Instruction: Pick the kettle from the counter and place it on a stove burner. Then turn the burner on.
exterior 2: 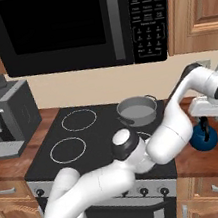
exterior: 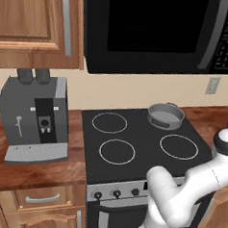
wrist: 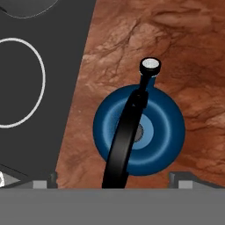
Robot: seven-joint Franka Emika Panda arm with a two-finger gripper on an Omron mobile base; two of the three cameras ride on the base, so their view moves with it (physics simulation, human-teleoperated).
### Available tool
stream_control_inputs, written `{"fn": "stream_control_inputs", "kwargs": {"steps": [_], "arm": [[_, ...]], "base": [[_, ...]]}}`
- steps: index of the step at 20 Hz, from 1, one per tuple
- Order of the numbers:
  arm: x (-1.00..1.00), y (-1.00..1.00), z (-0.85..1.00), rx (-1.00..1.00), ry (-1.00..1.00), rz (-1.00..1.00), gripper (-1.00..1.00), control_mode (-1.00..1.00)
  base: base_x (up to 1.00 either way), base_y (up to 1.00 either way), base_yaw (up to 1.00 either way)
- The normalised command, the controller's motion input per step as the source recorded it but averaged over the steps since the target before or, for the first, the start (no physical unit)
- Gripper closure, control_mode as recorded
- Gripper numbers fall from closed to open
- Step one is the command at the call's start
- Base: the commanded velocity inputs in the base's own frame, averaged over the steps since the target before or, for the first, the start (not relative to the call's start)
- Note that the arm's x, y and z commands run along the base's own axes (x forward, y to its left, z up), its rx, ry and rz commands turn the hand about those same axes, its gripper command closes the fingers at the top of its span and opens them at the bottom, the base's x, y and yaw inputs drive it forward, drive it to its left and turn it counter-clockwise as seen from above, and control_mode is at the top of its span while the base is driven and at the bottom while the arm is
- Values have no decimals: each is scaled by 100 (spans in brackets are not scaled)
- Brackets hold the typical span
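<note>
The small dark-blue kettle stands upright on the reddish-brown counter, just right of the black cooktop; its black arched handle runs toward the bottom of the hand view. My gripper hangs right above it, open, one fingertip on either side of the handle and not touching it. From the right base view the gripper sits just over the kettle. The widest burner ring is at the cooktop's front right, and part of that burner ring lies left of the kettle.
A grey metal pot occupies the back right burner. A coffee machine stands on the counter left of the stove. The stove knobs line the front panel. A black microwave hangs overhead.
</note>
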Motion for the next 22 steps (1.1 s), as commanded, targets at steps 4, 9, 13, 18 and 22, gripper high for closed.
{"fn": "stream_control_inputs", "kwargs": {"steps": [4, 9, 13, 18, 22], "arm": [[0, 12, -41, 0, 0, 0, -100, -100], [0, 0, -35, 0, 0, 0, -100, -100], [0, 0, -4, 0, 0, 0, 100, -100], [-7, 0, 0, 0, -8, 0, 100, -100], [-26, 0, 10, 0, -34, 0, 100, -100]], "base": [[0, 0, 0], [0, 0, 0], [0, 0, 0], [0, 0, 0], [0, 0, 0]]}}
